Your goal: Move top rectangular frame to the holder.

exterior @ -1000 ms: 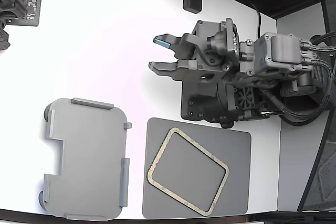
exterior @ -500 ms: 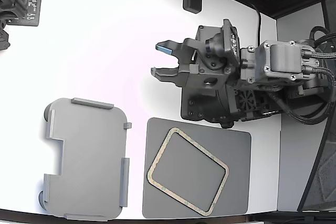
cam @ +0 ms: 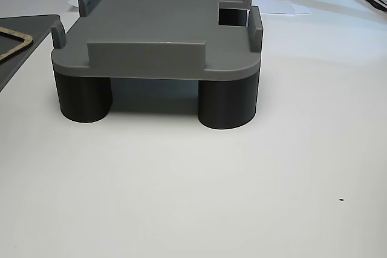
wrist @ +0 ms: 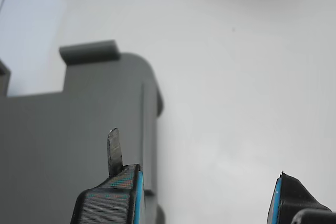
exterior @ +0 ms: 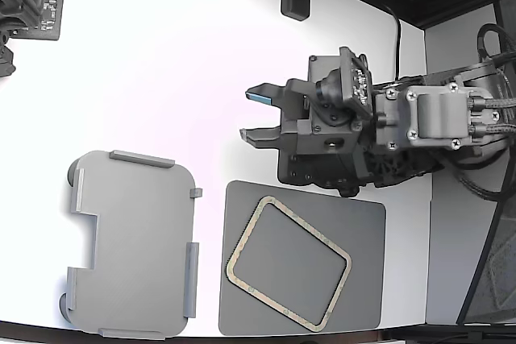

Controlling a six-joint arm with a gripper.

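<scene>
Tan and thin, the top rectangular frame (exterior: 288, 263) lies flat on a dark grey mat (exterior: 363, 279). The hand (exterior: 256, 115) hangs above the white worktop (exterior: 161, 78) with its fingers apart, holding nothing. The holder (exterior: 133, 243) sits beside the mat.

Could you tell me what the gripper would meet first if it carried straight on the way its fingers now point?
Probably only bare table: in the exterior view the open gripper points toward that view's left, passing above the holder. Its height and tilt are unclear.

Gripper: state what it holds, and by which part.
Nothing. The gripper is open and empty over bare table; the frame lies untouched on the mat.
</scene>
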